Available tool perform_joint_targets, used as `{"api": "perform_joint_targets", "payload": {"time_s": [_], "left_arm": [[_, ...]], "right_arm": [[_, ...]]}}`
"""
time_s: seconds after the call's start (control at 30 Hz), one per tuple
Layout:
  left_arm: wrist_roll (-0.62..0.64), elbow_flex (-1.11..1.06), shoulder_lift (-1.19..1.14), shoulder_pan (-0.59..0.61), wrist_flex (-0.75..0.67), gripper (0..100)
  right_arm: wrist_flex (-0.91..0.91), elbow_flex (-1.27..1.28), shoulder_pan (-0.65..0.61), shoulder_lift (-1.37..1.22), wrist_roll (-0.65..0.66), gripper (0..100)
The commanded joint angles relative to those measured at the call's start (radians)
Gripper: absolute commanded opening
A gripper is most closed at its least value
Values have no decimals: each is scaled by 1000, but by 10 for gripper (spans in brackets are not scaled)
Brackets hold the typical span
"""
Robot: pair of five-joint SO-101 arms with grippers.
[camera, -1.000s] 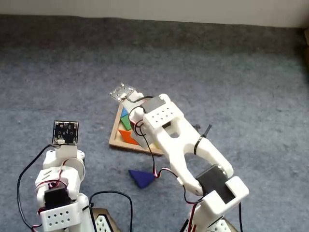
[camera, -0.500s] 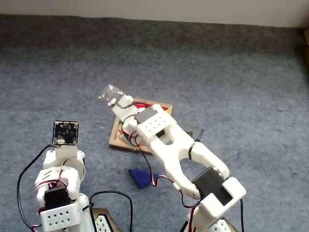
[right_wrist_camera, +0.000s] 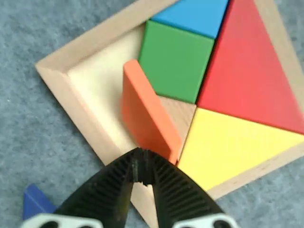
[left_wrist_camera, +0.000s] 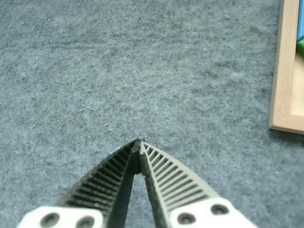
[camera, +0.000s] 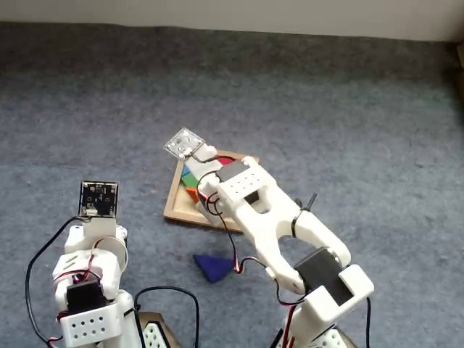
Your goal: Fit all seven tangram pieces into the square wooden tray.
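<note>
White arms (camera: 270, 212), black fingers (left_wrist_camera: 167, 176) (ribbed)

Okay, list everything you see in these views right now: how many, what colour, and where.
wooden tray: one, pale wood, on the carpet
light blue piece: one, flat in the tray
green square: one, flat in the tray
red triangle: one, flat in the tray
yellow triangle: one, flat in the tray
orange piece: one, in the tray, tilted up on edge
dark blue triangle: one, on the carpet outside the tray
carpet: one, grey
left pincer: one, dark, shut, above carpet
right pincer: one, black, shut, by the orange piece
</note>
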State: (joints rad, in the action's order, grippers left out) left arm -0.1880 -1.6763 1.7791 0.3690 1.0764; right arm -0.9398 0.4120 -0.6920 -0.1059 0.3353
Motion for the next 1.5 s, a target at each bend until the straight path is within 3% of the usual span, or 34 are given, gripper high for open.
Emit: {"api": "perform_joint_targets", "payload": {"time_s": [0.0,0.23,0.43,0.8,1.03,1.13,1.33,1.47], "left_arm": [[-11,-19,25,-10,-14,7],[-11,-19,25,-10,-14,7],[-11,-19,25,-10,-14,7],[-11,-19,25,-10,-14,7],[-11,-19,25,-10,-15,7],[-11,-19,25,-10,-17,7],[-11,-19,25,-10,-18,7],[-11,-19,25,-10,-15,7]], "right_arm": [[-73,-67,18,54,-3,5],[-22,-108,1,194,-11,5],[77,-84,-27,61,-11,5],[28,-84,10,-79,-2,5],[-79,-85,91,-77,215,5],[-148,-88,122,-65,229,5],[-323,-137,127,220,227,5],[-343,39,137,486,227,5]]}}
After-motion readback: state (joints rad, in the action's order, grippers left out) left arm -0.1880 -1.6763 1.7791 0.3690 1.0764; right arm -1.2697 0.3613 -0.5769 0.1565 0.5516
